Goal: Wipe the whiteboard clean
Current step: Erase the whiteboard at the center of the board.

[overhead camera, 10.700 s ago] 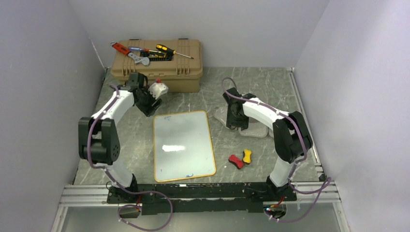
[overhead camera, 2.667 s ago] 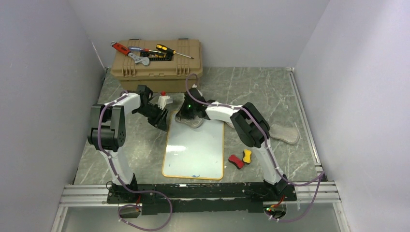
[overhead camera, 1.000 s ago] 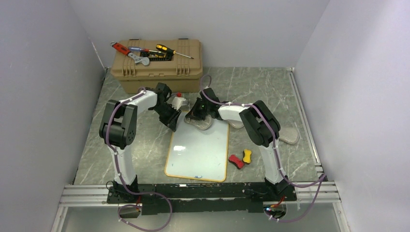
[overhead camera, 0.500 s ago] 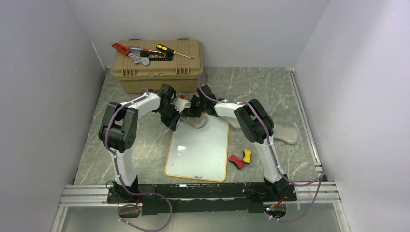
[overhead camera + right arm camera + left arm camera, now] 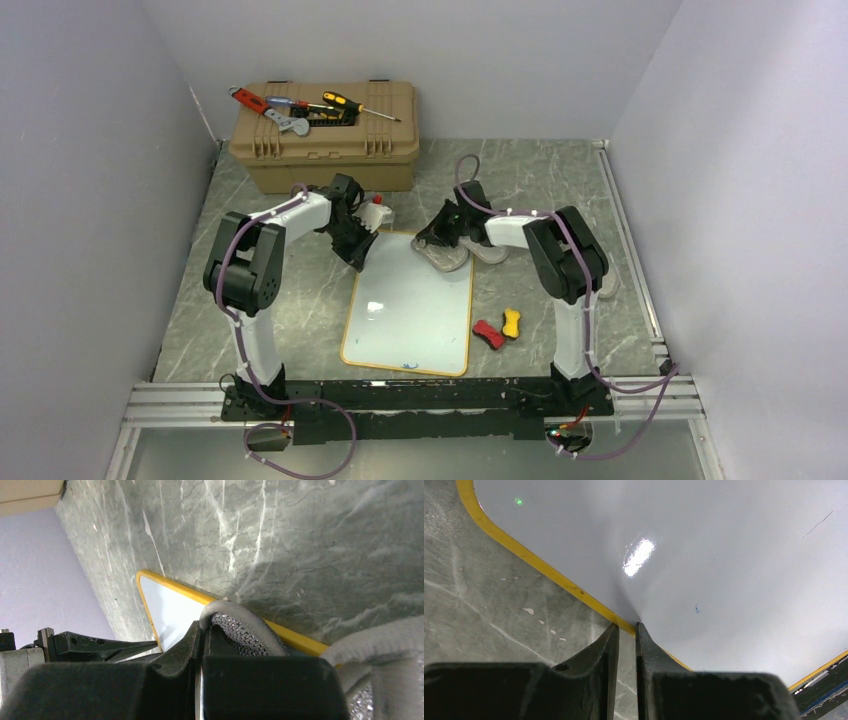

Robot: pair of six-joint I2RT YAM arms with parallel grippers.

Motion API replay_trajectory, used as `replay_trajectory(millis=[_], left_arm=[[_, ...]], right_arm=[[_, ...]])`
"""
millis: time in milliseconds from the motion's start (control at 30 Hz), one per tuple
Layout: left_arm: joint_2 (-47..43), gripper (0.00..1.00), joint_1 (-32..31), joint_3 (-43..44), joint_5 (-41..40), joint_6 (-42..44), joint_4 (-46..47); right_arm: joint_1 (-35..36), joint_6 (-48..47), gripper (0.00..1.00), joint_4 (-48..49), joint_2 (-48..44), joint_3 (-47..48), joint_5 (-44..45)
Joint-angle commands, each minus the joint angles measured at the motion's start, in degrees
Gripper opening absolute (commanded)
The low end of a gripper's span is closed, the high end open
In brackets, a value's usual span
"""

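Overall, the desk (image 5: 290, 320) was a grey-green marbled slab, closed in by pale lilac walls (image 5: 90, 160) on three sides. The whiteboard (image 5: 410, 305) lay flat near its middle, its long side running away from the arm bases. It was glossy, with a glare spot and a small blue mark by its near edge. Just right of it sat a red piece (image 5: 488, 334) and a yellow piece (image 5: 512, 322), close together. At the far left of the desk stood a tan toolbox (image 5: 330, 150) with its lid down. Loose hand tools (image 5: 300, 108) lay on top, screwdrivers among them, and its inside was hidden. The left end effector (image 5: 358, 252) rested at the whiteboard's far left corner, with its fingers (image 5: 606, 645) a thin slit apart on the yellow edge. Whether they pinched it I could not tell. The right end effector (image 5: 436, 240) was clamped on a grey cloth (image 5: 447, 258) lying over the far right corner.
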Motion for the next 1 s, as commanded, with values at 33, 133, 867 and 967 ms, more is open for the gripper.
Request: replay_trajectory(millis=[33,133,867,967], left_arm=[[6.69,0.14,-0.42,-4.68,-10.1,5.05,5.1],[6.87,0.13,-0.42,-4.37,-10.03,5.09,4.86],[6.67,0.12,0.34,-4.4,-9.37,6.05,4.52],[6.86,0.11,0.62,-4.26,-9.29,5.95,4.53]], right_arm=[[4.02,-2.86,0.0,-10.29,8.1,3.39,7.04],[8.14,-1.02,0.0,-12.71,13.7,13.55,5.59],[-5.46,-6.36,0.0,-18.26,-4.1,-11.67,15.37],[0.56,-4.02,0.0,-15.57,2.04,-4.41,12.01]])
